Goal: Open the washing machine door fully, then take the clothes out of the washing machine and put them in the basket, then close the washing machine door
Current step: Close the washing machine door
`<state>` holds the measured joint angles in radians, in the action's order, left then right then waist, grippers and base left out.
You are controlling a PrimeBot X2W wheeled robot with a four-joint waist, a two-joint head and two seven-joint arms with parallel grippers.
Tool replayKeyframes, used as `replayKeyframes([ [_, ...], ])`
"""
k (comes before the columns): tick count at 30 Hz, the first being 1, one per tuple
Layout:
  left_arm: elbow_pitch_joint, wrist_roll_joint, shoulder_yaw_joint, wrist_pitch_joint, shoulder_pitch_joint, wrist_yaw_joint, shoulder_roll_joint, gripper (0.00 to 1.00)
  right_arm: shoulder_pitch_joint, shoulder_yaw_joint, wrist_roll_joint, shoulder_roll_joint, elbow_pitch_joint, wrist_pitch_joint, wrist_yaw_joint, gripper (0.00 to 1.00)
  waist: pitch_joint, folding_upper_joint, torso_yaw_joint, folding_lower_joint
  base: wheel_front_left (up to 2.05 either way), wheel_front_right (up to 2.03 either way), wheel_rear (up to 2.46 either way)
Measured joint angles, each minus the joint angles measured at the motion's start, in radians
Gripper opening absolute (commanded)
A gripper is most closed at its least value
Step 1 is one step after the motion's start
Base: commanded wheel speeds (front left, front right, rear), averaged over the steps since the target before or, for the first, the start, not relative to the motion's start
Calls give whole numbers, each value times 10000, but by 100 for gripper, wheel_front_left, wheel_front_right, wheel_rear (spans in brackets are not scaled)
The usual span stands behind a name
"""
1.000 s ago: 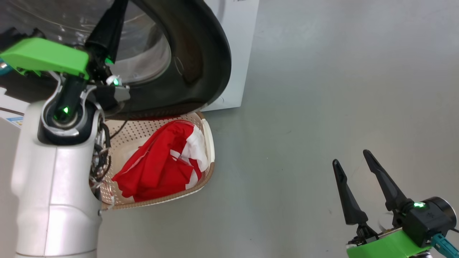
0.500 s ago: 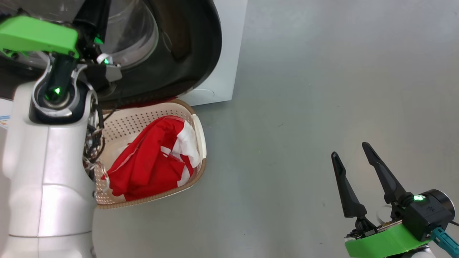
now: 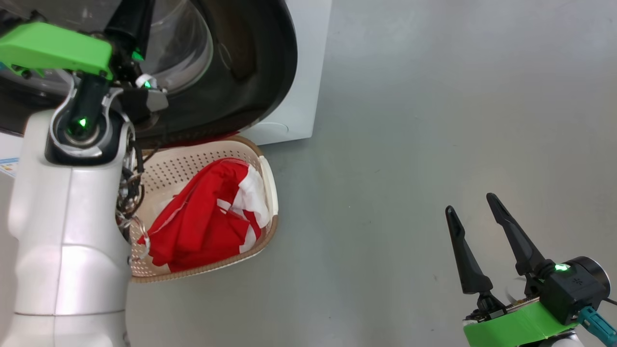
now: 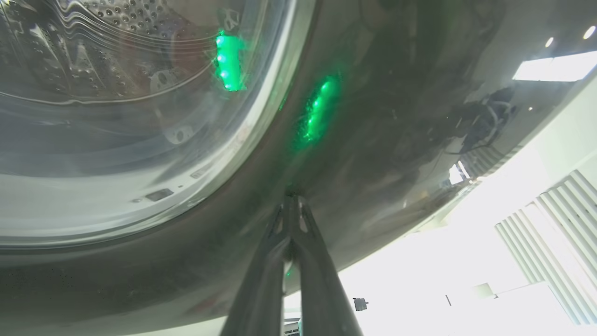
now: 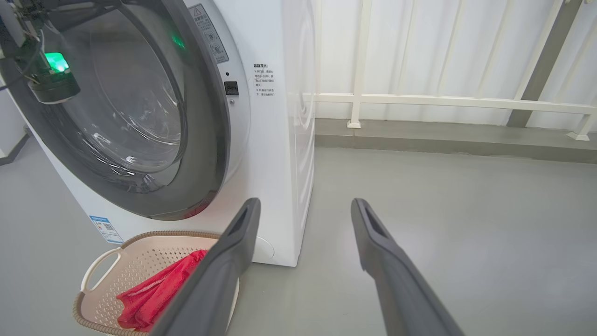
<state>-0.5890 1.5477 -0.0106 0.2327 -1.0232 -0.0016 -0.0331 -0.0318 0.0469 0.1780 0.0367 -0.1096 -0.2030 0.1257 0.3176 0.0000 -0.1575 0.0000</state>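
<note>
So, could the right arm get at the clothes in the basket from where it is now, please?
Probably yes. The right gripper hangs open, and only floor lies between it and the basket. The clothes lie uncovered, though the washing machine door overhangs the basket's machine-side end.

1. Seen from the head, the washing machine door [image 3: 255,72] has swung nearer the front of the washing machine [image 3: 308,72] (the camera itself also shifted a little).
2. The left gripper [image 4: 291,200], fingers together against the door's black ring, has moved slightly with it.
3. More of the far rim of the basket [image 3: 212,144] now shows beneath the door.
</note>
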Motion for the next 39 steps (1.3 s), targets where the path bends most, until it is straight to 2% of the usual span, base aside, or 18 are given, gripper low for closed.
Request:
replayKeyframes([
  [6, 261, -449, -253, -42, 561, 6, -63, 0, -4, -4, 0, 0, 15, -8, 0, 100, -234, 0, 142, 0, 0, 0, 0],
  [7, 336, -552, -293, -130, 716, 10, -100, 35, -6, -8, 0, 2, 23, -6, 0, 100, -285, 0, 170, 0, 0, 0, 0],
  [8, 430, -669, -339, -228, 873, 15, -151, 58, -10, -10, 0, 2, 31, -6, 0, 100, -340, 0, 195, 0, 0, 0, 0],
  [9, 539, -823, -364, -341, 1035, 29, -186, 100, -13, -10, 2, 0, 46, -6, 0, 100, -400, 0, 221, 1, 0, 0, 0],
  [16, 1616, -1189, -537, -744, 2328, 412, -228, 100, -75, -19, 81, 2, 113, -6, 0, 100, -869, 0, 408, 0, 0, 0, 0],
  [21, 2571, -1950, -694, -1450, 3191, 665, -395, 100, -130, -56, 81, 2, 125, 2, 0, 100, -1177, 0, 596, 0, 0, 0, 0],
  [29, 4188, -4867, -1885, -2849, 4707, 644, -1513, 100, -316, -121, 81, 2, 107, 8, 0, 100, -1549, 0, 829, 0, 0, 0, 0],
  [34, 4874, -6247, -2351, -3703, 5499, 963, -1847, 100, -407, -261, 81, 2, 96, 8, 0, 100, -1751, 0, 907, 0, 0, 0, 0],
  [39, 5520, -7375, -2851, -4073, 6277, 1223, -2347, 100, -669, -290, 79, 0, 44, 12, 0, 100, -1936, 0, 924, 0, 0, 0, 0],
])
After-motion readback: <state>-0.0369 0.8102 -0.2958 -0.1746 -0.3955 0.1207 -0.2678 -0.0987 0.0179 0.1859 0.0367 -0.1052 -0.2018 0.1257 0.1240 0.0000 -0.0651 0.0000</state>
